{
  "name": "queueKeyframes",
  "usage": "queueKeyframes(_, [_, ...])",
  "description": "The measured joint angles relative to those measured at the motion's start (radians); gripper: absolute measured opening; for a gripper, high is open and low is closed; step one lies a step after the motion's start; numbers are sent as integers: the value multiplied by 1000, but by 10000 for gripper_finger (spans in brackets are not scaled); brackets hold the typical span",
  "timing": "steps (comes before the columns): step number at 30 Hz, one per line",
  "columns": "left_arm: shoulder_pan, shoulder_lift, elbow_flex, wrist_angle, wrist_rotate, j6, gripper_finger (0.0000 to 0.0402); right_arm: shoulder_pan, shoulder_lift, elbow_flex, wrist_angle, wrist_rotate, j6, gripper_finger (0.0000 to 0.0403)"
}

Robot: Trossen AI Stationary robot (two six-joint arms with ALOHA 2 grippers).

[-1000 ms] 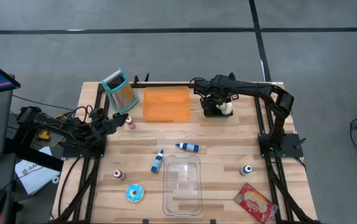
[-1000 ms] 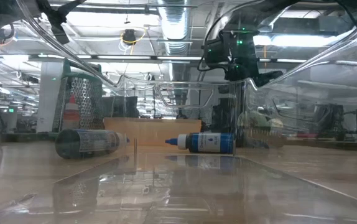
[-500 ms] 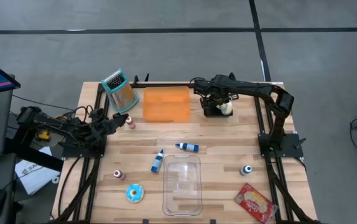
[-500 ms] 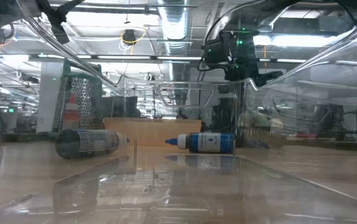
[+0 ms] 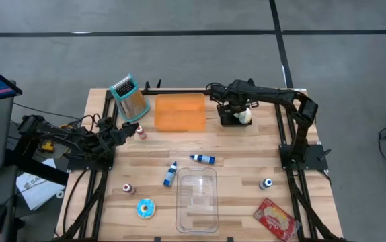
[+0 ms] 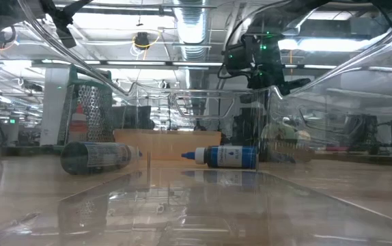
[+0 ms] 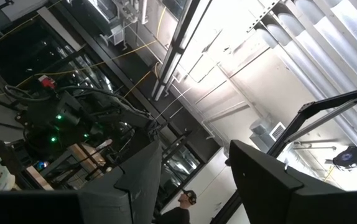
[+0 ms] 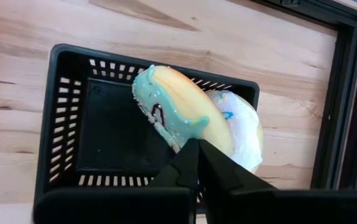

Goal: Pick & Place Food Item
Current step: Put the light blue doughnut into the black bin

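The task's thing is a doughnut with teal icing [image 8: 175,115], standing on edge in a small black basket [image 8: 66,143] near the far edge of the tabletop [image 5: 240,175], leaning against a second doughnut with white icing [image 8: 244,127]. The right gripper [image 8: 197,163] points steeply down into the basket with its jaws drawn fully together at the teal doughnut's lower rim; whether they pinch a bit of that rim or merely meet beside it cannot be told. The doughnut looks light, and if it is real pastry it should be soft and crumbly, with icing that may smear or slip. A better hold would likely span the ring's thickness across both flat faces, pressing gently, or hook through the hole, which is hidden here. The left gripper [image 7: 185,180] waits raised at the tabletop's left side, jaws partly apart and holding nothing.
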Motion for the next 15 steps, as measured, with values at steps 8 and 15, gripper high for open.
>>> queueKeyframes(8, [0,0,0,0,0,0,186,-19,0,0,7,-16,31,0])
queueKeyframes(15, [0,0,0,0,13,0,186,-60,0,0,31,-82,53,0])
